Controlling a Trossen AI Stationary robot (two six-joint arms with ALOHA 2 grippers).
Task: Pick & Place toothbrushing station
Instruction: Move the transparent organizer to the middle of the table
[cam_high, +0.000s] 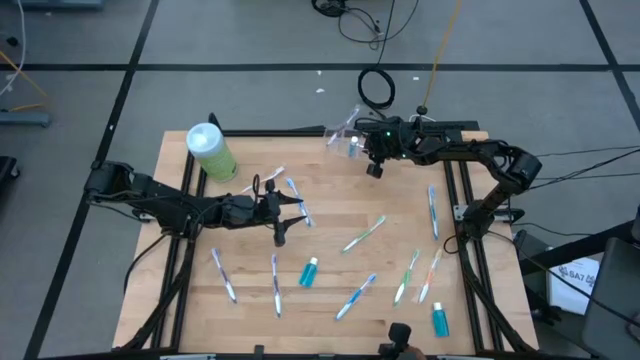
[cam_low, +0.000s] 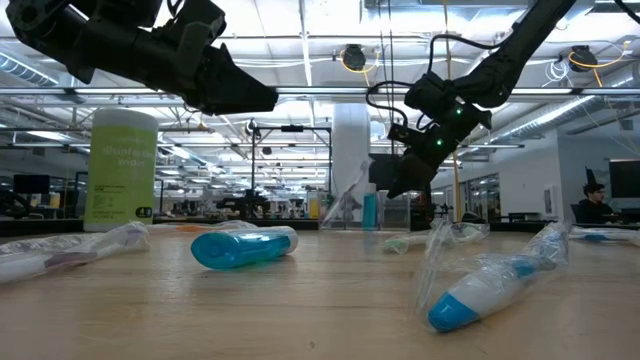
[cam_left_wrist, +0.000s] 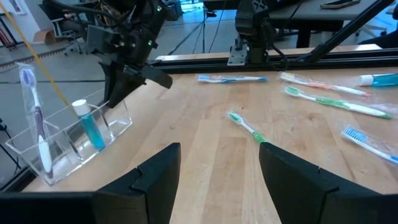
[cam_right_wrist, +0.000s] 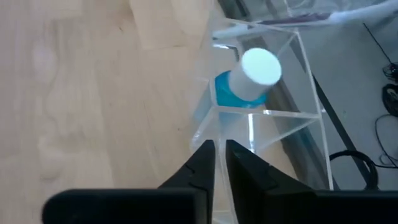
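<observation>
The toothbrushing station is a small clear plastic cup (cam_high: 345, 140) with compartments, standing at the table's far edge. One compartment holds a teal, white-capped tube (cam_right_wrist: 252, 78) upright. Another holds a white toothbrush (cam_left_wrist: 34, 118), head up. My right gripper (cam_right_wrist: 220, 155) is shut on the cup (cam_left_wrist: 68, 140) from above. My left gripper (cam_left_wrist: 217, 168) hovers open over the table's middle (cam_high: 292, 215), pointing toward the table's right side, with nothing between its fingers. Several wrapped toothbrushes (cam_high: 365, 235) and two teal tubes (cam_high: 308, 272) lie loose on the wood. My right gripper pinches a thin upright wall of the clear cup (cam_right_wrist: 217, 129) between its two fingertips, next to the compartment with the teal tube. The fingers come slanting down from above (cam_left_wrist: 114, 96). The cup stands with its base on the table.
A large green canister with a white lid (cam_high: 210, 150) stands at the far left. The loose toothbrushes spread over the near and right parts of the table (cam_high: 433, 210). A second teal tube (cam_high: 440, 320) lies near the front right corner. Black frame rails (cam_high: 465, 200) border the table.
</observation>
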